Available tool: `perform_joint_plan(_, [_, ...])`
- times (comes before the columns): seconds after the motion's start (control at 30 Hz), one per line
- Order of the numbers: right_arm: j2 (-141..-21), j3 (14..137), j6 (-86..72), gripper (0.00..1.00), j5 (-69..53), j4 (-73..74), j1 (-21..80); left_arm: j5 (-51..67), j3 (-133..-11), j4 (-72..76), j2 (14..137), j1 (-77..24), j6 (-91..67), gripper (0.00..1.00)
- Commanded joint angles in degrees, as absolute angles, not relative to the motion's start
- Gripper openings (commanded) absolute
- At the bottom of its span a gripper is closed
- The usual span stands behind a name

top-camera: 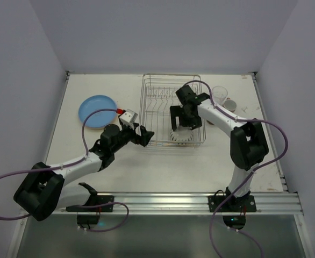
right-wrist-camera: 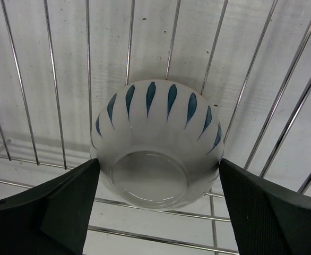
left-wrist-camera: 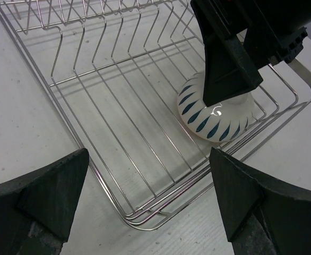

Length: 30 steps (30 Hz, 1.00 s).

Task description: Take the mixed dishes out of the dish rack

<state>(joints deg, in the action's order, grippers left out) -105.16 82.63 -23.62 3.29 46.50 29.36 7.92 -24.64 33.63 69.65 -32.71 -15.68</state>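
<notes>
Right gripper [right-wrist-camera: 156, 166], spread, straddles the upturned bowl [right-wrist-camera: 155, 119] in the rack's [top-camera: 163, 76] near-right part. Left gripper [left-wrist-camera: 147, 159], spread, hovers at its near-left corner.

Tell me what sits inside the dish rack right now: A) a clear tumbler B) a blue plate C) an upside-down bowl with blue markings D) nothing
C: the bowl lies bottom-up on the dish rack wires, straddled by the open right hand; the blue plate is outside.

Robotics lab cell: bare white walls [top-camera: 163, 32], aluminium mounting rail [top-camera: 163, 201].
</notes>
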Motion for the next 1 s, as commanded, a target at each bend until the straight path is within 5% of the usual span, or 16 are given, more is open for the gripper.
perform_joint_plan(0.0, [-107.66, 84.64, -24.87, 0.9, 2.55, 43.43, 29.71, 8.09, -26.89, 34.45, 70.4, -33.13, -15.29, 1.0])
perform_joint_plan(0.43, [-108.9, 83.85, -27.86, 0.83, 3.51, 30.86, 29.97, 8.53, -27.77, 34.37, 72.33, -34.1, -15.21, 1.0])
perform_joint_plan(0.67, [-97.75, 75.07, -27.86, 0.93, 5.89, 21.98, 30.06, 8.17, -27.77, 34.1, 71.98, -34.37, -14.94, 1.0])
perform_joint_plan(0.97, [-94.83, 79.1, -20.84, 0.95, 5.27, 35.14, 30.5, 7.56, -27.77, 33.66, 71.9, -34.54, -14.41, 1.0])
